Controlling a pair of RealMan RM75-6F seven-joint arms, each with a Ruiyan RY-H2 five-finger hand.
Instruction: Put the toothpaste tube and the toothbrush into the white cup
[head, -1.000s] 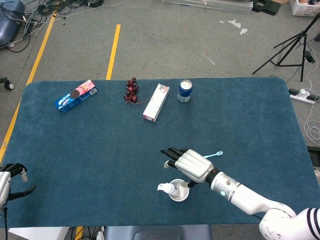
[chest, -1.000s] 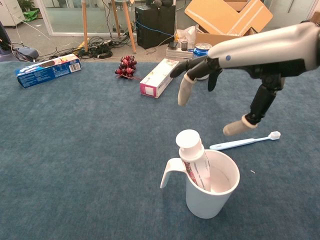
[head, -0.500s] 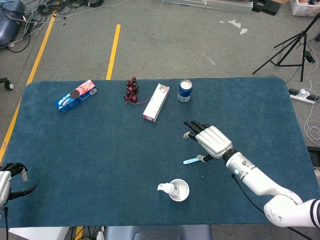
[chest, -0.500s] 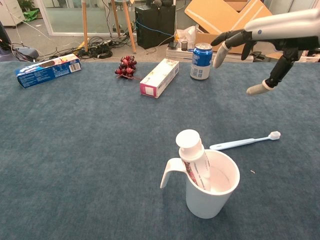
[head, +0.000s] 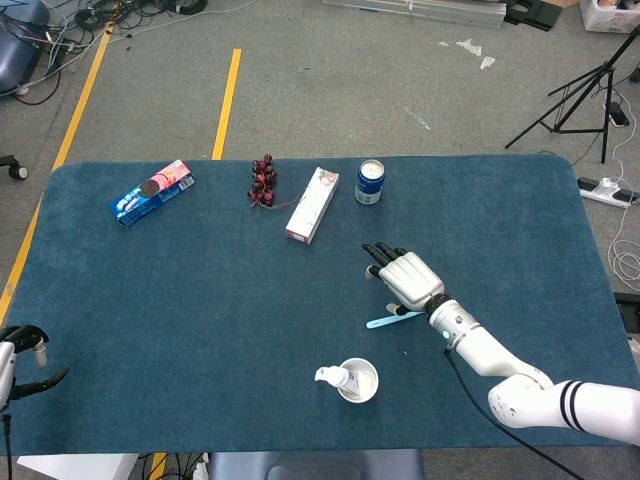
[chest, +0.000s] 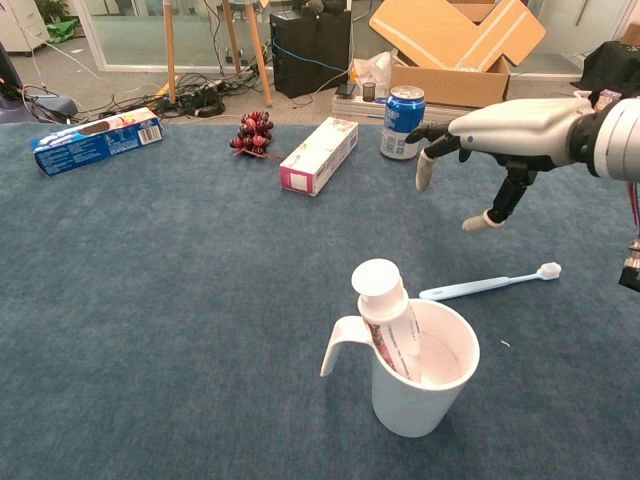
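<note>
So, about halfway I'd say: 1 of 2 items is in. The toothpaste tube (chest: 388, 318) is standing cap-up inside the white cup (chest: 420, 370), leaning against the handle side, low and centre in the chest view. The toothbrush (chest: 490, 285) isn't in yet; it's lying flat on the blue table (chest: 150, 300) just beside the cup, up and to the right of it in that frame.

My right hand (chest: 505, 135) hovers above the brush, fingers spread and holding nothing, no contact that I can see. In the head view it sits right of centre, with the brush poking out under it. The left hand (head: 15, 355) is parked at the bottom left edge, fingers apart, empty.

What's left, I reckon: come down, pinch the thin handle off the cloth, drop it in the cup.
</note>
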